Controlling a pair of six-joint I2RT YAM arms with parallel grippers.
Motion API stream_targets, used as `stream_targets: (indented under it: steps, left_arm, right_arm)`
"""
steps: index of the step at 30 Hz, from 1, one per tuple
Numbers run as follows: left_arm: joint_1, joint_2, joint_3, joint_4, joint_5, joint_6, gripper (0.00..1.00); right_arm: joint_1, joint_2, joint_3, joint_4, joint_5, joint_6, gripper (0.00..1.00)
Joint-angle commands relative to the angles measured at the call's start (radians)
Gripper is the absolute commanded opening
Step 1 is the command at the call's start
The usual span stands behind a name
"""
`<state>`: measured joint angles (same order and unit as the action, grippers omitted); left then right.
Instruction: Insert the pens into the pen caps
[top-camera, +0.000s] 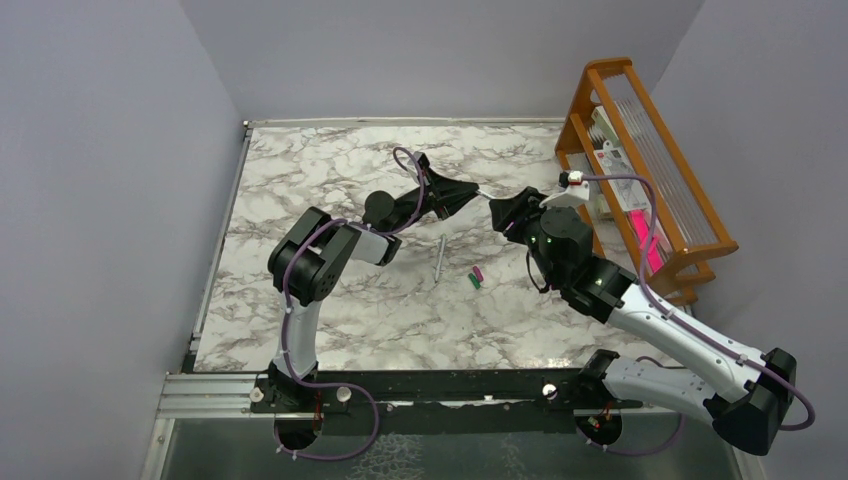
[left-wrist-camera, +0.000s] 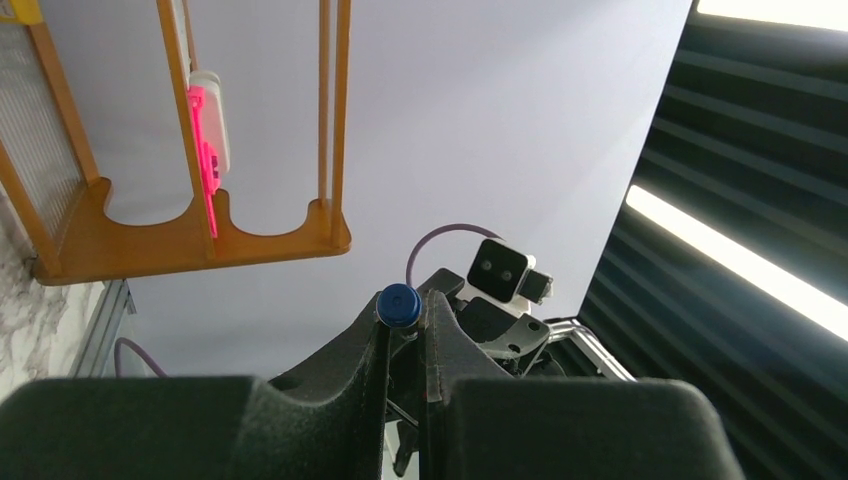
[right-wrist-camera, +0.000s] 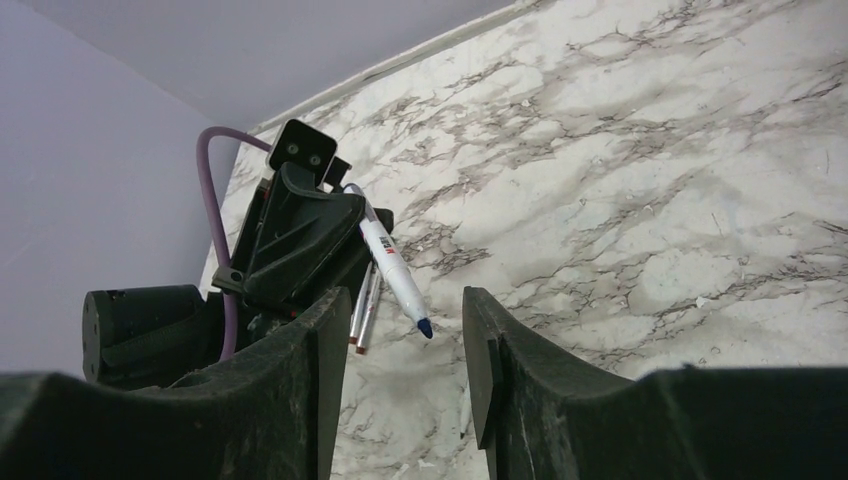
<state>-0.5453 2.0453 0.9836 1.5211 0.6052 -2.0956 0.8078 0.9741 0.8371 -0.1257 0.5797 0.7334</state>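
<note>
One pen (right-wrist-camera: 392, 263) aims its blue tip at right fingers (right-wrist-camera: 495, 360).

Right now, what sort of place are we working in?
Probably a lab test cell for robot handling: a marble-print table boxed in by plain grey walls, a metal mounting rail at its near edge, and a wooden rack on the right.

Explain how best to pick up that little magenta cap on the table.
Come straight down from above, since the magenta cap lies flat on the table. Probably close on its two ends, not across its sides: the green cap lies close alongside on the near side, leaving little room for a finger. Which end is open is too small to tell.
</note>
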Motion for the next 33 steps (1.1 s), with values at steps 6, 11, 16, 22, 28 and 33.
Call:
stream_targets:
  steps: [6,11,16,22,28,33]
  left_arm:
    - [-0.005,-0.048,0.022,0.217,0.007,-0.462,0.00]
    - [-0.009,-0.052,0.028,0.218,0.005,-0.462,0.00]
    - [-0.010,-0.052,0.055,0.225,0.023,-0.451,0.00]
    - [-0.013,-0.035,0.086,0.235,0.046,-0.444,0.00]
    - [-0.012,-0.030,0.085,0.238,0.046,-0.444,0.00]
    - [-0.013,-0.033,0.093,0.238,0.045,-0.442,0.00]
  right_arm:
    - [-0.011,-0.011,-0.003,0.087,-0.046,-0.025,0.42]
    - [-0.019,-0.002,-0.002,0.088,-0.073,-0.024,0.36]
    - [-0.024,-0.002,-0.005,0.094,-0.072,-0.015,0.31]
    - [-0.029,0.000,0.000,0.097,-0.072,-0.008,0.10]
    - [-0.032,-0.018,-0.008,0.096,-0.056,-0.005,0.16]
    - [-0.037,-0.028,-0.021,0.104,-0.036,0.027,0.36]
